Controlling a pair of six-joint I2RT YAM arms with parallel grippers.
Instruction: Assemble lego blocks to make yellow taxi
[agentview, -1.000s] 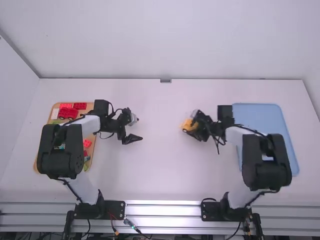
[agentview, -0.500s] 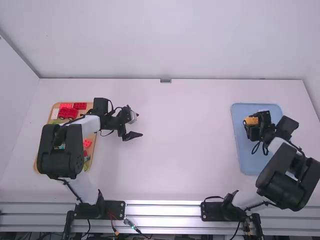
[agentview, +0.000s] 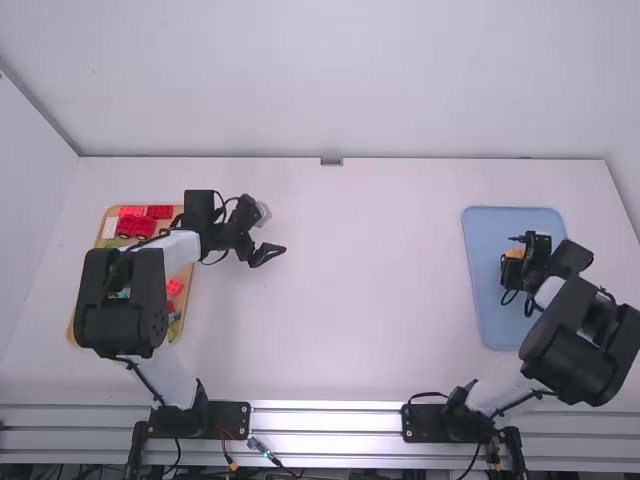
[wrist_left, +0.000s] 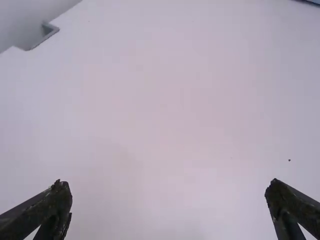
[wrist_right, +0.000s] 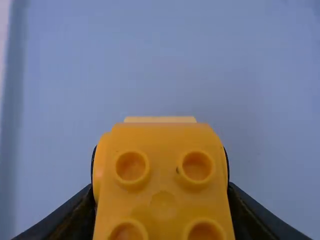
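The yellow taxi (wrist_right: 162, 185) sits between the fingers of the right hand (agentview: 514, 260), pinched from both sides, over the blue tray (agentview: 490, 310); I can't tell whether it touches the tray floor. The right wrist view shows round studs on its top, a small dark spot beside one of them, and a paler strip at one end. The left hand (agentview: 274, 232) is well apart from it, with its fingers spread wide and nothing between them, above the white surface (agentview: 350, 300). Beside the left hand, partly under that arm, lies a tan tray (agentview: 187, 272) holding a red wheeled vehicle (agentview: 136, 227), two red blocks (agentview: 159, 212) just behind it, and another red piece (agentview: 175, 286) nearer the arm bases.
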